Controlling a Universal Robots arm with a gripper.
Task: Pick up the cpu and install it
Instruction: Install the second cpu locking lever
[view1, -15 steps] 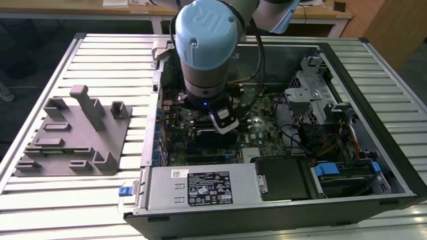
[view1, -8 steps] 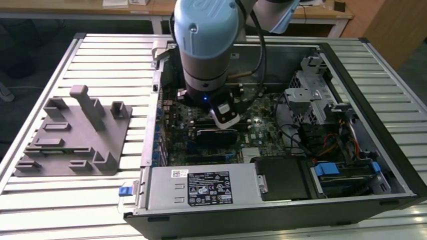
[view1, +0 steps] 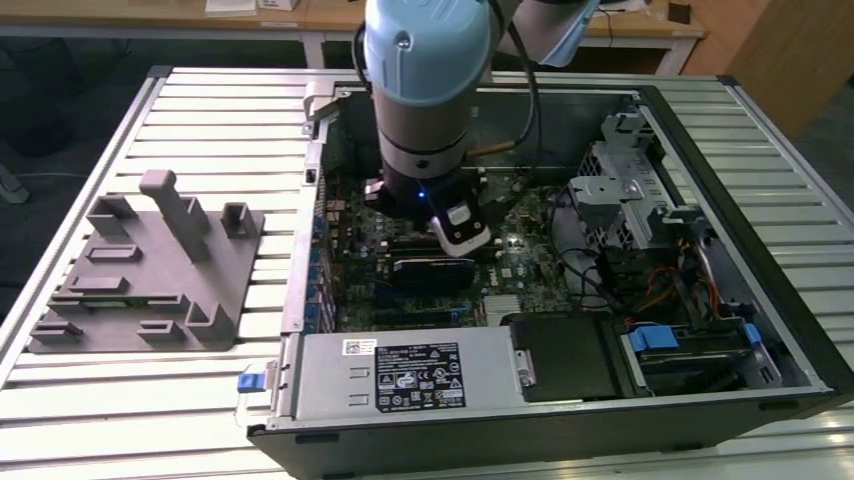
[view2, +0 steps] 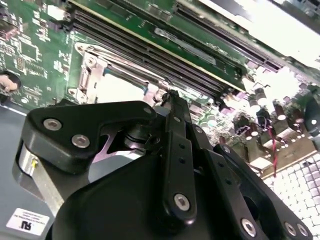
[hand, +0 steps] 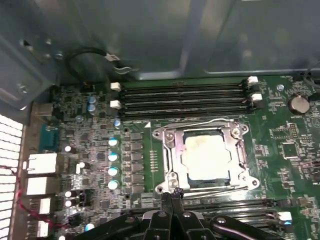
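First wrist view showed my black two-finger gripper pinched shut, holding nothing, at six o'clock of the shiny silver square cpu, which lay flat inside its metal-edged socket frame on the green motherboard, apparently already seated.

The gripper hangs inside the open computer case, just over the motherboard. In the first wrist view its fingers appear pressed together, tips at the near edge of the socket frame. Just beyond the fingertips the cpu lies flat in that frame. Farther beyond the fingers, past the frame, run the memory slots. In the exterior view, the power supply box sits in the case's near corner, and a fixture block lies on the table at the exterior view's left.
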